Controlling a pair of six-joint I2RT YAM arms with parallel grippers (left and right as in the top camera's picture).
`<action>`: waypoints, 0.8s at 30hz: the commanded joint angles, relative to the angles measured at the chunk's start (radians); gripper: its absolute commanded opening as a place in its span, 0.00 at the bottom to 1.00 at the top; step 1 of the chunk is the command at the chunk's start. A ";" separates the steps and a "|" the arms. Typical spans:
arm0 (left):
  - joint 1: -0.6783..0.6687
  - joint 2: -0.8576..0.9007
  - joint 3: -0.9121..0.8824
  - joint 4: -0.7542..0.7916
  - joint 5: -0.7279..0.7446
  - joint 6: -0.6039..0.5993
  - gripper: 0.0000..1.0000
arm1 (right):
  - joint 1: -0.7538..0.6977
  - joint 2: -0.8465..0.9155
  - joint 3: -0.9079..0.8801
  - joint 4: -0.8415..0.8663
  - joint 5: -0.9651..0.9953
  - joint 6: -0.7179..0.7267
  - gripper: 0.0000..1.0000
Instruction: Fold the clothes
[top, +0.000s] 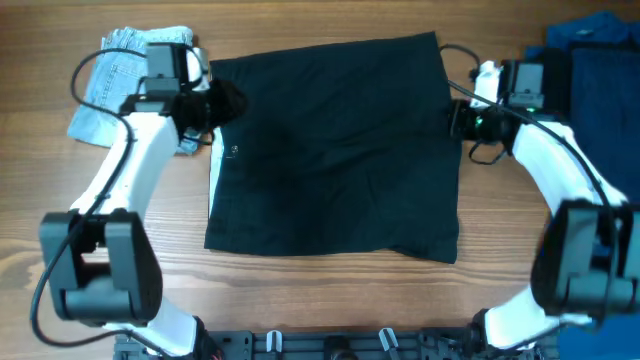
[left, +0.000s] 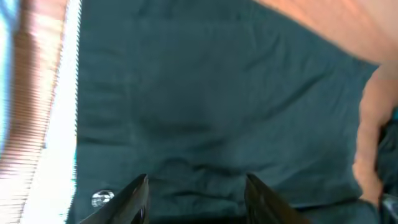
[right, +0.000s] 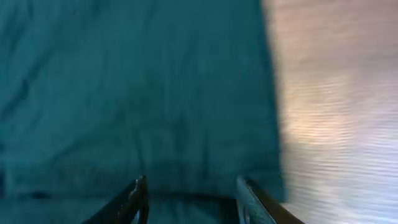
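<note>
Checking the overhead: where's the black garment (top: 335, 150)?

> Spread flat mid-table (top: 330, 300), roughly square, a few shallow wrinkles. White strip (top: 211, 170) runs down its left edge.

Left end effector (top: 213, 103)?

> At the garment's upper-left corner, over the cloth edge. In the left wrist view its fingers (left: 140, 199) are spread apart with dark cloth showing in the gap, nothing pinched. Same view has a small round metal button (left: 102, 198) just beside the left finger, plus the white strip and bare wood past it.

Right end effector (top: 458, 118)?

> At the upper right edge of the garment, about level with the left one. Wrist view: end effector (right: 190, 182) is apart too, fingers (right: 138, 200) either side of flat cloth, no grip. The garment's straight edge runs just outside the right finger, table beyond. Frame is blurry, so I can't tell whether the tips touch the fabric.

Anything else on the table?

> Pale denim garment (top: 115, 85), folded, far-left corner, partly under the left arm, near the black one but apart from it. Blue garment (top: 600, 70) at the far-right corner, cut off by the frame, behind the right arm and well apart from the black one.
</note>
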 joint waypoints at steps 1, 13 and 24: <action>-0.058 0.105 -0.003 -0.011 -0.034 0.013 0.49 | 0.011 0.102 0.004 -0.093 -0.111 -0.030 0.45; -0.068 0.288 -0.002 -0.005 -0.135 0.122 0.46 | 0.008 0.121 0.027 -0.091 0.454 0.072 0.58; -0.085 0.080 0.073 -0.209 -0.053 0.110 0.17 | 0.055 -0.010 0.142 -0.390 -0.095 -0.052 0.10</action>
